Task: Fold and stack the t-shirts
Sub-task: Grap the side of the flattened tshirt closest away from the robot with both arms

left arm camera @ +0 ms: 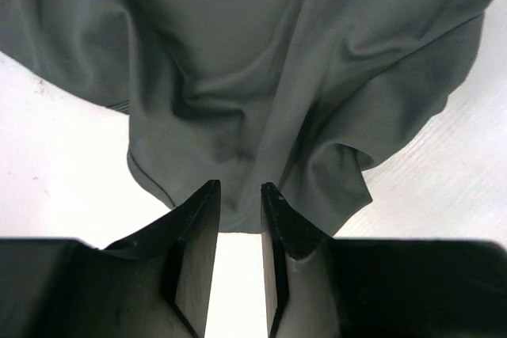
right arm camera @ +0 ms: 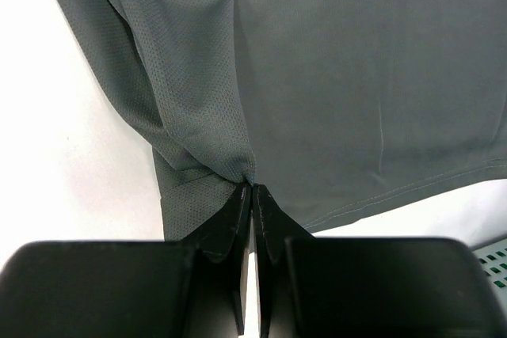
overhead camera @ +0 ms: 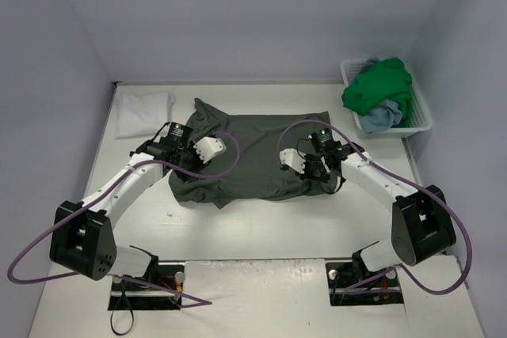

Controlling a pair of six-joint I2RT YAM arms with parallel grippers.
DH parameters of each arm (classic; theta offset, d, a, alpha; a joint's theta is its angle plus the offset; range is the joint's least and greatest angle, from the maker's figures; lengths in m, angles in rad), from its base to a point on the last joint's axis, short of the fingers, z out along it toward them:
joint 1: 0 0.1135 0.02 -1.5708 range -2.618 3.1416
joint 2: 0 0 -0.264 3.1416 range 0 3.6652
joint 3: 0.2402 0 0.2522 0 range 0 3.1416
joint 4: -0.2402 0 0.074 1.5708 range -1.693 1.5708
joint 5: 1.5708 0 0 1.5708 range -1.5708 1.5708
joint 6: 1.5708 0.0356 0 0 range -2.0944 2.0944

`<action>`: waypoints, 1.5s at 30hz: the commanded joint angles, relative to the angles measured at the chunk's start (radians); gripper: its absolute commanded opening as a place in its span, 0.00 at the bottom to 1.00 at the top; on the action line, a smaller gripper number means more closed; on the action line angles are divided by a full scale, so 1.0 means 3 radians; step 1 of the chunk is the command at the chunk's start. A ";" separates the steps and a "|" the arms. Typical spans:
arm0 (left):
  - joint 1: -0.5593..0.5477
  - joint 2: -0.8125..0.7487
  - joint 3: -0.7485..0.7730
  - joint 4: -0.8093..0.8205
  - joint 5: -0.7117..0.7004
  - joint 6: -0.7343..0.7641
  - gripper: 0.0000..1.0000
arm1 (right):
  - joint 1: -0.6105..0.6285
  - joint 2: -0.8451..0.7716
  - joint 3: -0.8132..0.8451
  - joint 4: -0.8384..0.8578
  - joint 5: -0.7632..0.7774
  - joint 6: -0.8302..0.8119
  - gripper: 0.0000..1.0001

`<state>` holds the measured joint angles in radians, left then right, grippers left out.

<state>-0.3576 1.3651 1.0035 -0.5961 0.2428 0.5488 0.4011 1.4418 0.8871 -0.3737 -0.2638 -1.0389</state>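
Note:
A dark olive-grey t-shirt (overhead camera: 253,156) lies spread and rumpled in the middle of the table. My left gripper (overhead camera: 214,148) is over its left side. In the left wrist view this gripper (left arm camera: 239,189) is open by a narrow gap, with nothing between the fingers, and the bunched cloth (left arm camera: 238,53) lies just past the tips. My right gripper (overhead camera: 295,162) is at the shirt's right part, shut on a pinched fold of the dark cloth (right arm camera: 356,77) at its tips (right arm camera: 252,187). A folded white t-shirt (overhead camera: 142,111) lies at the back left.
A white slatted basket (overhead camera: 421,119) stands at the back right, holding a bright green t-shirt (overhead camera: 379,89) on top of a light blue one (overhead camera: 379,116). Walls close the table on three sides. Purple cables loop from both arms.

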 commanded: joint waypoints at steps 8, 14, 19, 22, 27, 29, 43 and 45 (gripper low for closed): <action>0.0011 -0.0413 0.0005 -0.0636 0.0821 0.0292 0.40 | -0.0018 -0.0020 0.0044 0.0064 -0.0041 -0.0004 0.01; -0.0106 -0.0664 -0.0343 -0.0596 0.0985 0.0354 0.43 | -0.0018 0.0000 0.0060 0.0059 -0.0046 0.0042 0.00; -0.0499 -0.0608 -0.0680 -0.0162 0.0751 0.0242 0.44 | -0.0018 0.0026 0.0080 0.0034 -0.0061 0.0088 0.00; -0.0755 -0.0572 -0.0869 0.0312 0.0445 0.0130 0.44 | -0.0018 0.0006 0.0085 0.0008 -0.0077 0.0114 0.00; -0.0817 -0.0526 -0.1013 0.0887 0.0132 0.0129 0.44 | -0.0018 -0.0050 0.0045 -0.0023 -0.0072 0.0124 0.01; -0.0812 -0.0516 -0.1064 0.1066 0.0045 0.0150 0.44 | -0.0018 -0.0076 0.0009 -0.0028 -0.0062 0.0119 0.00; -0.0817 -0.0409 -0.0983 0.1031 0.0162 0.0134 0.44 | -0.0018 -0.0086 -0.0032 -0.0038 -0.0051 0.0088 0.01; -0.0822 -0.0414 -0.0957 0.0964 0.0203 0.0134 0.44 | -0.0028 -0.0092 -0.0032 -0.0033 -0.0046 0.0078 0.01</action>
<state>-0.6022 1.2442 0.6579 -0.2901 0.2619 0.5938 0.3996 1.4490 0.8742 -0.3706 -0.2695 -1.0153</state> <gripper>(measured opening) 0.437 0.006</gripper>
